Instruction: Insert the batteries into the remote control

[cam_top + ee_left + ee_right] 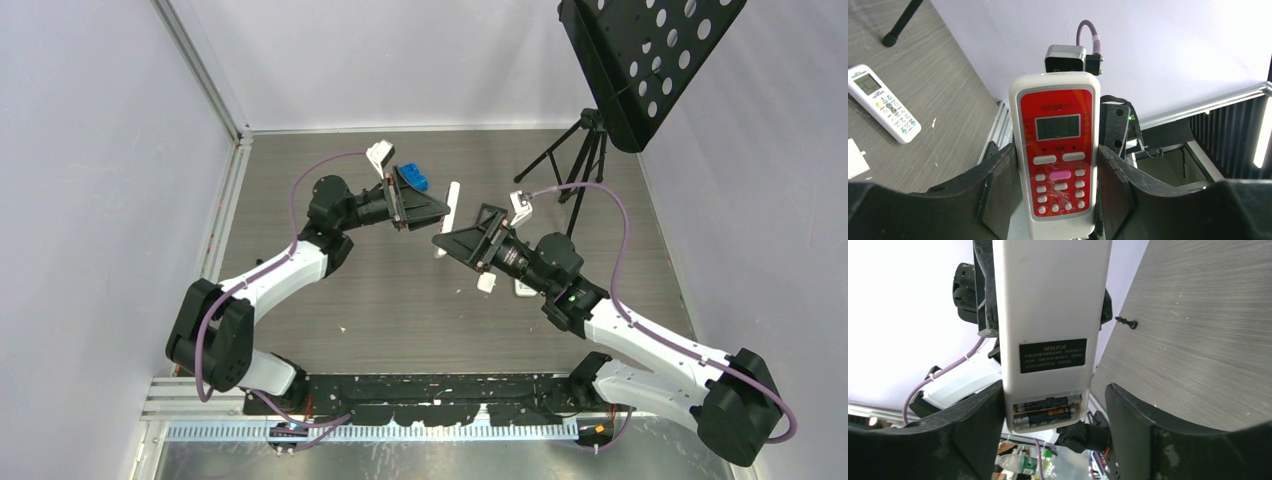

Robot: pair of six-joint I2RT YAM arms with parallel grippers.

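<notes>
My left pincer [1055, 152] is clamping the remote control [1058, 100] upright over the middle of the counter [400, 300]. My right pincer [1053, 390] is standing wide around its lower end. Both batteries [1045, 412] are lying in the open back slot. I am judging that the cover is coming next, and it is needing careful alignment.

Grey wood-grain table [400, 310], white remote [883, 102] lying flat, black tripod [593, 135] standing

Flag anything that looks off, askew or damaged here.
The remote control has its battery bay uncovered: two batteries sit exposed at the lower end of its back, with no cover over them. A second white remote lies on the table. No spill or damage shows.
</notes>
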